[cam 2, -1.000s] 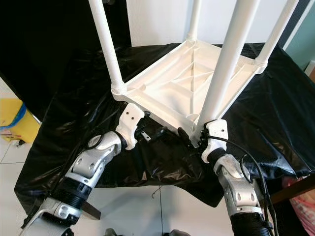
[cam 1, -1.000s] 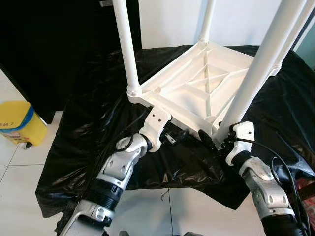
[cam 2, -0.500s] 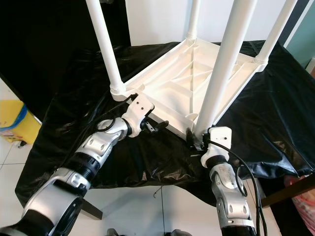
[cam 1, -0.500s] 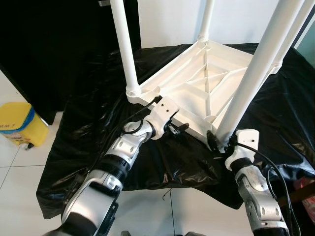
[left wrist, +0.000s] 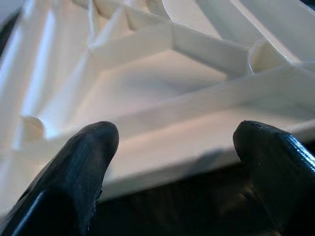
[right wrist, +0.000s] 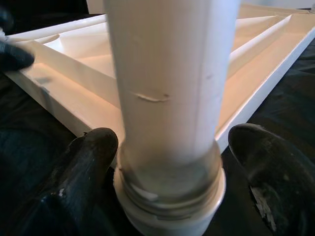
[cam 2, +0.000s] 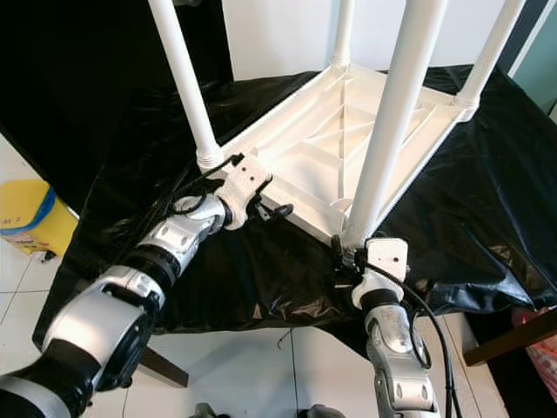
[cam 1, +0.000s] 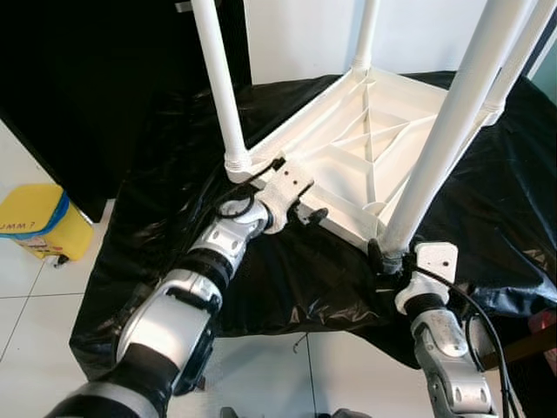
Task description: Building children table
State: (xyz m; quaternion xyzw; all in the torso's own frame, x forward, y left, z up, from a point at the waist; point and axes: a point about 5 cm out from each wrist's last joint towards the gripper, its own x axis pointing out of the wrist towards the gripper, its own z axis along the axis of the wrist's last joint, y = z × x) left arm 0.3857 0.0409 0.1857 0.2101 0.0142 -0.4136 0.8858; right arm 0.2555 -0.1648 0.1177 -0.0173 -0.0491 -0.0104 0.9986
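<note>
A white plastic children's table (cam 1: 365,157) lies upside down on a black sheet, its four legs pointing up. My left gripper (cam 1: 312,215) is open at the table's near rim, just right of the near-left leg (cam 1: 218,87). In the left wrist view its two black fingers (left wrist: 83,162) straddle the ribbed underside (left wrist: 162,93) of the tabletop. My right gripper (cam 1: 383,257) is open around the base of the near-right leg (cam 1: 444,131). In the right wrist view that leg (right wrist: 167,73) and its screw collar stand between the fingers (right wrist: 93,152).
The black sheet (cam 1: 157,174) drapes over the work surface and hangs past its front edge. A yellow bin (cam 1: 39,222) stands on the white tiled floor at the left. A dark backdrop closes the back left. A wooden edge (cam 2: 513,335) shows at the right.
My left gripper has reached forward to the tabletop's edge. The right wrist has sunk lower, its fingers staying at the leg's base.
</note>
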